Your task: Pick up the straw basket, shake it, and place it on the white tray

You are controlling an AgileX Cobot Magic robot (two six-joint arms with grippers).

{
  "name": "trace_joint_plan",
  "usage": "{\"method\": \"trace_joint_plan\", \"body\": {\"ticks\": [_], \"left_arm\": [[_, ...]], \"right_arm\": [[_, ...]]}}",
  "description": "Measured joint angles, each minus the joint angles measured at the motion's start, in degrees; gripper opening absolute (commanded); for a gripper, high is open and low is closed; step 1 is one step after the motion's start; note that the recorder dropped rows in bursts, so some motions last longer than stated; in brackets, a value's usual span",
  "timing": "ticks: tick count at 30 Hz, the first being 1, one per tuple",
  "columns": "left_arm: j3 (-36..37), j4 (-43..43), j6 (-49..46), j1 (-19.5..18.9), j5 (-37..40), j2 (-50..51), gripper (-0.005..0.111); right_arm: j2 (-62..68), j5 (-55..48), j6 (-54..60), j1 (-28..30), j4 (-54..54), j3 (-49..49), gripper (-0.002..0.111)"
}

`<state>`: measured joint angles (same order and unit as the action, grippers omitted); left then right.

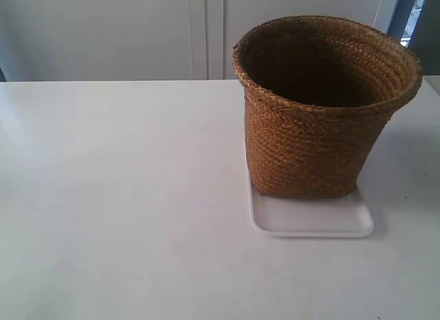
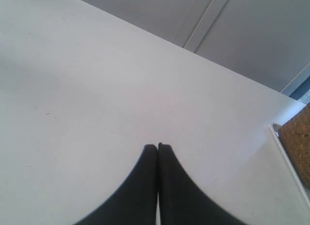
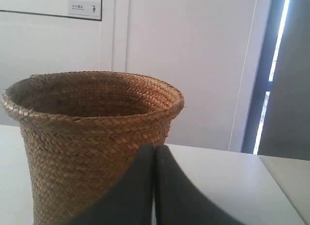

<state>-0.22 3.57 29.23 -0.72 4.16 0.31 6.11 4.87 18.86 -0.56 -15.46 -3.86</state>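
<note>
Straw basket (image 1: 320, 120): upright, base seated on the white tray (image 1: 313, 220); the tray's near lip is bare.
Handling (judged): probably light; the woven wall is fairly stiff but would give under a squeeze; the rough weave should grip well; not fragile.
Hold point (judged): the braided rim, one finger inside and one outside.
Left pincer (image 2: 158, 146): fingers pressed together, empty, low over the bare bench, with the tray's corner off to one side.
Right pincer (image 3: 155, 147): fingers together, empty, facing the basket's wall; whether it touches cannot be told.
Bench (image 1: 117, 196): flat, smooth, matt white.
Room: pale panelled wall (image 1: 103, 31); small sign (image 3: 85, 9); dark frame with a bright window strip (image 3: 271, 70).
</note>
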Motion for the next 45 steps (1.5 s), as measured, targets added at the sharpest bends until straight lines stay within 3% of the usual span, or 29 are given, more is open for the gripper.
{"method": "trace_joint_plan", "body": {"ticks": [5,45], "left_arm": [[0.0,0.0,0.0,0.0,0.0,0.0,0.0],[0.0,0.0,0.0,-0.1,0.0,0.0,0.0]], "right_arm": [[-5.6,-0.1,-2.4,0.0,-2.4,3.5,0.0],[-5.8,-0.6,-3.4,0.0,-3.2,3.5,0.0]]}}
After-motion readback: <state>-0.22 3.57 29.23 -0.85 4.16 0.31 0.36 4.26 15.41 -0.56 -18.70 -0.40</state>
